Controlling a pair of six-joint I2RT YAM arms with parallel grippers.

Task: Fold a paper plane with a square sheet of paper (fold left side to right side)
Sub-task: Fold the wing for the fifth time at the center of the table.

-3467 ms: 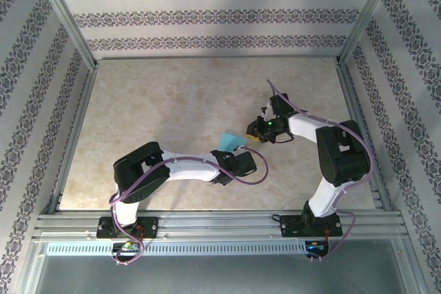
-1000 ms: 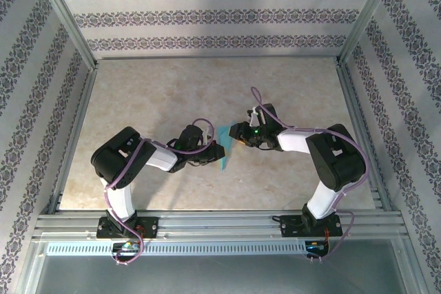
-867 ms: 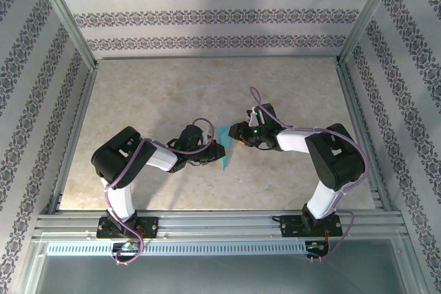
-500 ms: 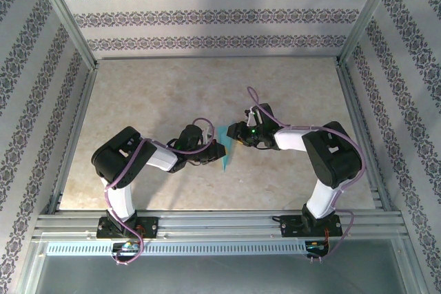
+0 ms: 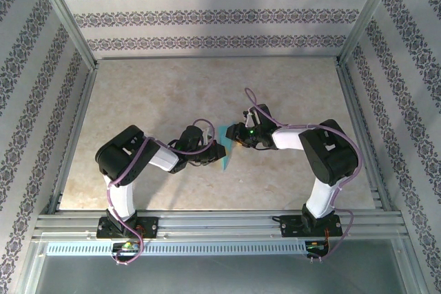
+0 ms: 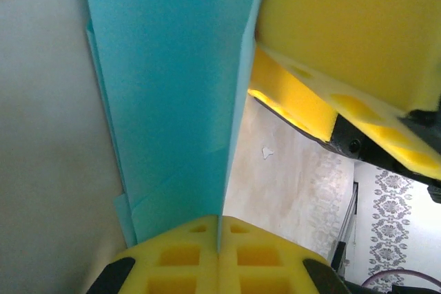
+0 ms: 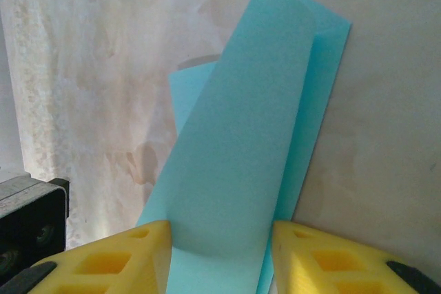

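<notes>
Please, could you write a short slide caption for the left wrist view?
The left gripper, jaws shut, pinches the creased cyan paper; pale tabletop behind.

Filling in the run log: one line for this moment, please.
left gripper: shut on folded paper | right gripper: open, straddling it

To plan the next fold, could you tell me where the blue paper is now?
Near the middle of the table in the top view, the folded paper is pinched by the left gripper, with the open right gripper straddling it.
</notes>
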